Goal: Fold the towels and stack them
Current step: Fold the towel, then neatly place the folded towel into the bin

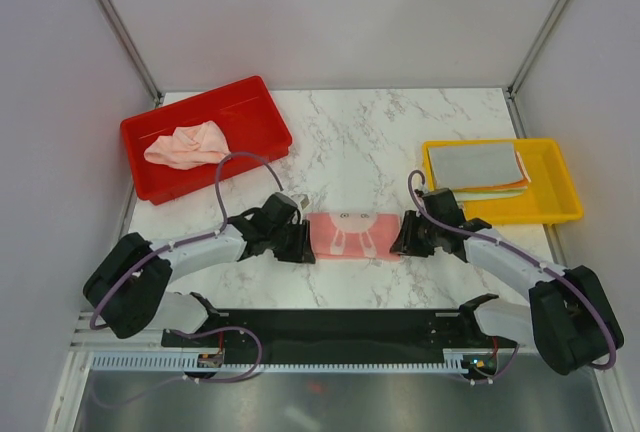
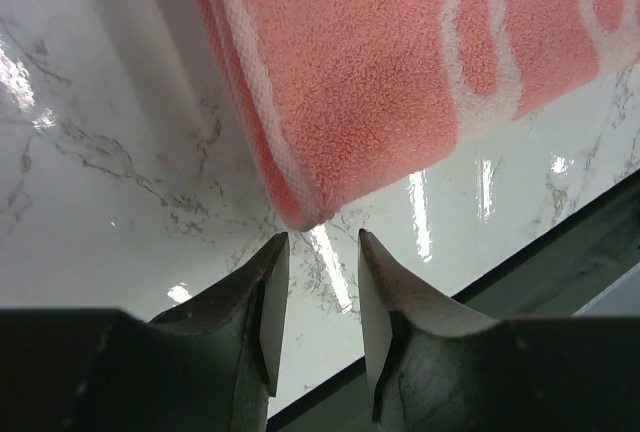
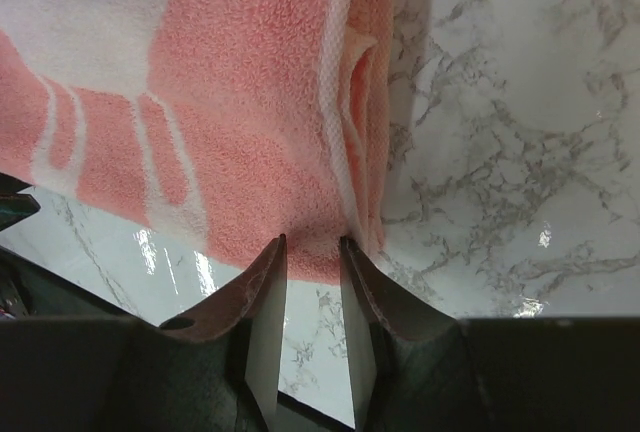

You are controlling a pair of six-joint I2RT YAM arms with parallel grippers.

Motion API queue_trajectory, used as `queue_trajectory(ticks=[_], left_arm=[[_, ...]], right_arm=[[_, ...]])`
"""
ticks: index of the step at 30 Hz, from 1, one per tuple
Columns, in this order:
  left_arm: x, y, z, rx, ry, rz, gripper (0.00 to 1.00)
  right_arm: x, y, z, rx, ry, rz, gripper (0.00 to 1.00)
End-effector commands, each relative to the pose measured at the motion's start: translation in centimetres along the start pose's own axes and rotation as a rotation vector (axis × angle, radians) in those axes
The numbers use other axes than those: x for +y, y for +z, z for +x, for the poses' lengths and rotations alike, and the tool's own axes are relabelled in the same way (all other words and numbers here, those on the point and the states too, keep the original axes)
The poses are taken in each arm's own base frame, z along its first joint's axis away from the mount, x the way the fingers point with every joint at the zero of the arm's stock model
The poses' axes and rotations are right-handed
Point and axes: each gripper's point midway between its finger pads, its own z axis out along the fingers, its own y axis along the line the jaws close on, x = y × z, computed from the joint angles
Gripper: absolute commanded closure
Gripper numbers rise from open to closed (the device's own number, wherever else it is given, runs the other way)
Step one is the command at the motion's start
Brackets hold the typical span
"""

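Both left gripper [image 2: 322, 237] and right gripper [image 3: 313, 242] stand parted, empty, at opposite ends of the folded pink terry bunny towel [image 1: 350, 235] flat on the marble table [image 1: 400, 132], probably letting its fold settle.

Your right gripper [image 3: 313, 240] has its fingers slightly apart at the near edge of the folded pink terry towel with white bunny print [image 3: 250, 122], which lies on the white marble tabletop [image 3: 500, 152].
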Motion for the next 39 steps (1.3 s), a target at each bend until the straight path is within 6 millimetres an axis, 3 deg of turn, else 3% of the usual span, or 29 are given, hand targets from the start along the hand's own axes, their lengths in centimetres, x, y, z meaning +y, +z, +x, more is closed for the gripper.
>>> queue_trajectory(ticks=[1,4,6,9,13,15,16,17,20,24,27,29,30,32,35,39], left_arm=[[-1.2,-0.8,-1.7,-0.065,-0.061,0.010,0.59],[-4.1,-3.1,-4.0,-0.095,-0.046,0.072,0.57],[-6.1,-5.5,-6.9,-0.161,-0.017,0.095,0.54],[-8.2,-7.2,-9.8,-0.211,0.001,0.143,0.52],[-7.1,-4.4,-10.0,-0.167,-0.011,0.090,0.53],[-5.3,-2.0,-8.1,-0.104,-0.037,0.052,0.54],[-5.5,-1.4,-7.9,-0.109,-0.040,0.080,0.54],[-4.2,-0.4,-5.8,-0.068,-0.070,0.064,0.54],[-2.4,1.0,-2.9,-0.041,-0.110,0.055,0.54],[-0.5,1.6,-1.0,-0.023,-0.136,0.013,0.55],[-0.6,1.3,-1.4,-0.038,-0.128,0.007,0.55],[-1.7,0.4,-3.1,-0.073,-0.112,0.029,0.54],[-1.8,-0.1,-2.9,-0.051,-0.112,0.015,0.53],[-3.6,-2.2,-5.5,-0.116,-0.074,0.036,0.51],[-4.3,-4.2,-8.2,-0.185,-0.050,0.030,0.45],[-3.5,-3.1,-9.0,-0.164,-0.067,0.010,0.44]], right_arm=[[0.6,-0.3,-2.2,-0.087,-0.008,-0.001,0.64],[1.7,-1.4,-3.1,-0.098,-0.025,-0.014,0.64],[3.1,-2.7,-4.9,-0.140,-0.042,-0.036,0.64],[4.9,-3.5,-5.7,-0.143,-0.057,-0.085,0.64],[8.4,-2.7,-5.6,-0.126,-0.116,-0.215,0.64],[8.9,-1.5,-4.6,-0.072,-0.113,-0.240,0.64],[9.5,-0.9,-4.2,-0.067,-0.134,-0.267,0.64],[9.5,-0.4,-3.8,-0.054,-0.126,-0.271,0.64],[8.3,1.0,-2.8,-0.041,-0.108,-0.256,0.65],[6.3,2.6,-1.6,-0.015,-0.106,-0.201,0.66],[5.8,2.9,-1.3,-0.005,-0.107,-0.183,0.66],[5.9,2.5,-1.9,-0.024,-0.106,-0.168,0.66],[6.4,1.7,-2.6,-0.051,-0.118,-0.171,0.65],[5.7,0.5,-4.1,-0.099,-0.129,-0.078,0.59],[4.4,-1.0,-5.3,-0.142,-0.139,0.028,0.43],[2.4,-1.2,-5.5,-0.154,-0.159,0.136,0.29]])
